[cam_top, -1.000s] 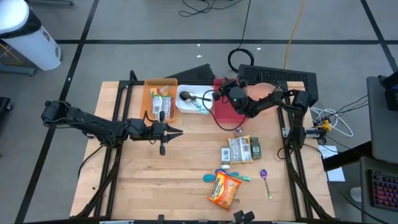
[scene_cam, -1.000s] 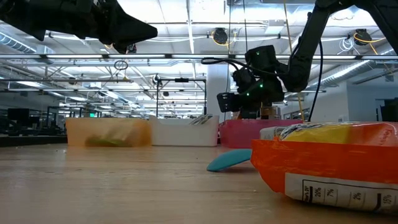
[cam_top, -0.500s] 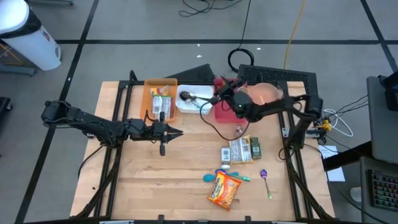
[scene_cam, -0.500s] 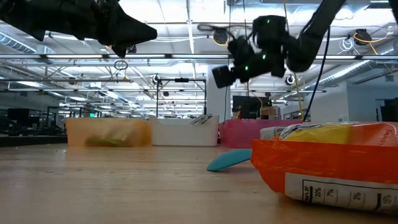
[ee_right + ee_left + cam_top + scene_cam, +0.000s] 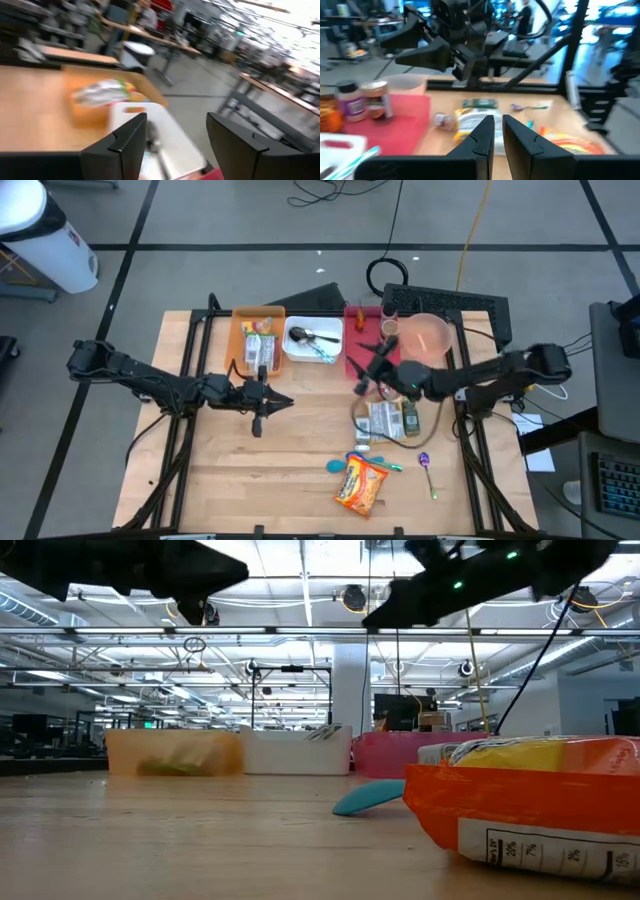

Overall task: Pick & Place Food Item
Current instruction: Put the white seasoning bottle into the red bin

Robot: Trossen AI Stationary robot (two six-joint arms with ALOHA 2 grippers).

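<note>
Right jaws (image 5: pixel 362 372) above red bin's front edge

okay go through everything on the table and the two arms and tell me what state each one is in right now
Left tool: nearly shut, empty, above bare table.
Right tool: open, empty, raised by the red bin.
Orange bin: holds packets.
White bin: holds spoon.
Red bin: holds small jars.
Orange snack bag: lying flat.
Purple spoon: on table.

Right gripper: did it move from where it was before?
Yes. The right gripper has moved to the red bin's front edge, and is now open and empty.
</note>
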